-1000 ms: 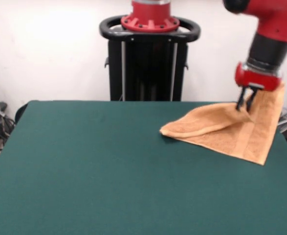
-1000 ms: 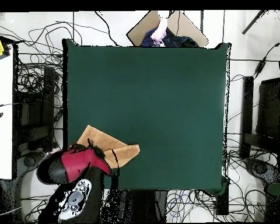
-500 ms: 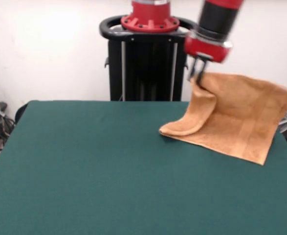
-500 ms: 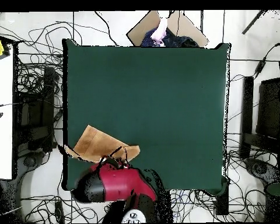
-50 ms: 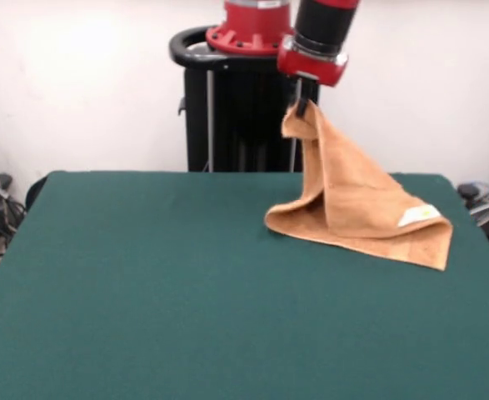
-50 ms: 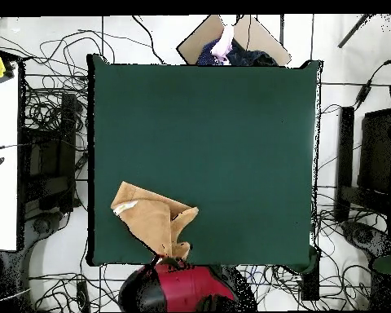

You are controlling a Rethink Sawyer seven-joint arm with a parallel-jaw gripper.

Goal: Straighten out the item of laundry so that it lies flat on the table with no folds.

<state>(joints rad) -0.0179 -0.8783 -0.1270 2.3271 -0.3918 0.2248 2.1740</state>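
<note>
- One black two-fingered claw (image 5: 301, 104) on one red and black arm (image 5: 321, 33), its fingers pinched tight on a corner of the cloth, holding that corner up above the table
- One small orange-tan terry-cloth towel (image 5: 356, 204), nubbly in texture, hanging from the claw in a drooping cone and spreading below into a folded, roughly triangular heap
- The towel's lower part rests on the table, with a rounded fold on the side away from the tag and a pointed corner beyond the tag
- One small white tag (image 5: 418, 215) lies on the towel near that pointed corner; one woven band runs along the edge beneath it
- One large rectangular table with a dark green cloth-like top (image 5: 161, 300); from overhead the towel (image 6: 154, 218) sits in a corner of the table (image 6: 231, 122), close to two of its edges
- An open cardboard box with cloth items in it shows beyond the table's opposite edge
</note>
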